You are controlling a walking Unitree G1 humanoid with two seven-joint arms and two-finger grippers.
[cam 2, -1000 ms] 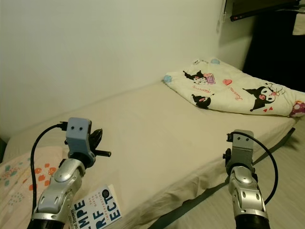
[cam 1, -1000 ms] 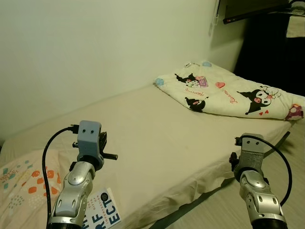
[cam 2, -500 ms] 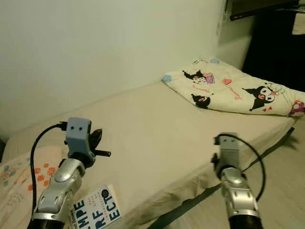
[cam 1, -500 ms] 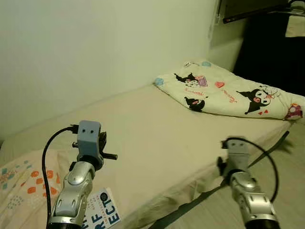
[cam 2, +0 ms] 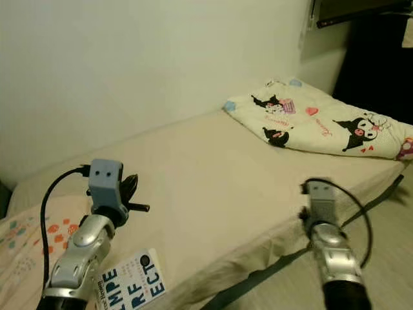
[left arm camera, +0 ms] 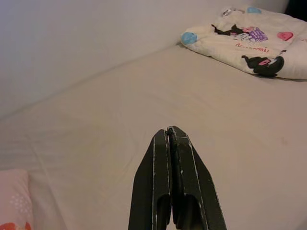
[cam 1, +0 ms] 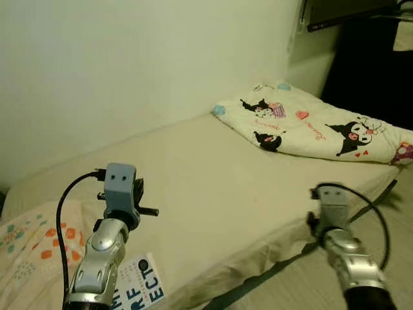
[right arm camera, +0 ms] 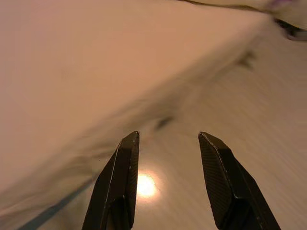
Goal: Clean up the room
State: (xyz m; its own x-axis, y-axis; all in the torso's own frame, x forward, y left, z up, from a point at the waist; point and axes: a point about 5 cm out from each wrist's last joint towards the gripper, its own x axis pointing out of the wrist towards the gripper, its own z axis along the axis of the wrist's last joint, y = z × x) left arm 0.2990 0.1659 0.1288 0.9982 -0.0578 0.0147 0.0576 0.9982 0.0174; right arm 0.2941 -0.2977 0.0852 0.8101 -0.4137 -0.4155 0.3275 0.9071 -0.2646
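A cream blanket (cam 1: 310, 126) printed with black cartoon figures lies folded at the far right end of the beige bed (cam 1: 206, 174). A white book (cam 1: 141, 285) with big dark letters rests at the bed's near left, beside a pillow (cam 1: 29, 245) with orange spots. My left arm (cam 1: 103, 248) is raised above the book; its gripper (left arm camera: 168, 130) is shut on nothing and points across the bare sheet toward the blanket. My right gripper (right arm camera: 168, 135) is open and empty, hanging over the bed's near edge and the floor; its arm (cam 1: 345, 255) sits at the lower right.
A pale wall (cam 1: 142, 64) runs along the bed's far side. Dark furniture (cam 1: 368, 58) stands behind the blanket at the right. Light wood floor (cam 1: 297, 287) lies in front of the bed, and a dark strap (cam 1: 251, 284) runs along the mattress edge.
My right arm swung left half a second ago and has come back to the right. The view has shifted slightly. The left arm stays where it was.
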